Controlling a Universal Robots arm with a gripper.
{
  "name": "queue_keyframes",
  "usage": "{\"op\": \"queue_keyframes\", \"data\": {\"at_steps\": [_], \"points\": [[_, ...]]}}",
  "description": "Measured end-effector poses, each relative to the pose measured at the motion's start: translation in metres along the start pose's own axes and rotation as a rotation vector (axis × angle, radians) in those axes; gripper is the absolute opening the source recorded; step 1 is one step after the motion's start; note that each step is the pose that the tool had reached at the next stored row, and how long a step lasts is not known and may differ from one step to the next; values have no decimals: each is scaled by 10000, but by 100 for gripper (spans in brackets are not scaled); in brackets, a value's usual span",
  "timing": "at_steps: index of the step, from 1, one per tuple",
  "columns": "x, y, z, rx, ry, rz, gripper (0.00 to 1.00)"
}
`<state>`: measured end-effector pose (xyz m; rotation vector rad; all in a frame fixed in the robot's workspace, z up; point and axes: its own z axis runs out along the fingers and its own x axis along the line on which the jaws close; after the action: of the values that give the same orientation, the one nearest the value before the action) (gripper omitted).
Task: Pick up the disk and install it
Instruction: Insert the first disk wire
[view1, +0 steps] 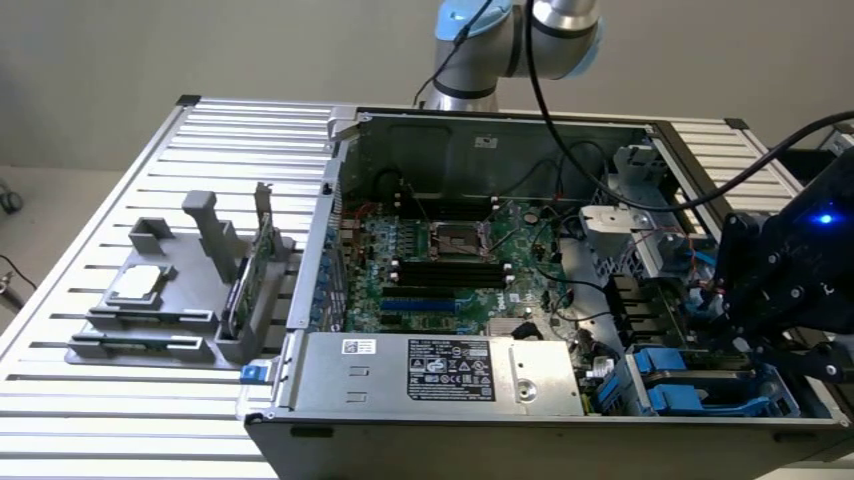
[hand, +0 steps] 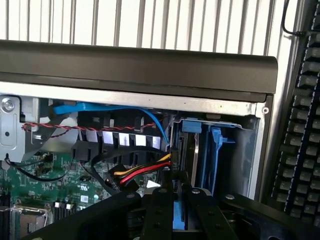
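Even, soft indoor light (slightly blurry)

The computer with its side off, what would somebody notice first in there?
Probably the open computer case on the slatted table, with its green circuit board lying bare in the middle. Next, the black robot hand at the exterior view's right, down by the blue drive bay. In the wrist view, its fingers are closed on something blue.

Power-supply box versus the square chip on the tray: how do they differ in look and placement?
The power-supply box is large, grey and labelled; the chip is small, square and silvery. The box sits inside the computer case; the chip lies outside it on the grey tray, at the exterior view's left. Both lie flat.
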<state>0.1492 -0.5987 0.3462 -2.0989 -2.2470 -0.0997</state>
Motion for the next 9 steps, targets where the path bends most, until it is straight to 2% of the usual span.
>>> {"op": "queue_keyframes", "data": {"at_steps": [3, 9], "points": [[1, 8, 1, 46, -21, 145, 16], [3, 56, 0, 62, -103, 391, 16]]}}
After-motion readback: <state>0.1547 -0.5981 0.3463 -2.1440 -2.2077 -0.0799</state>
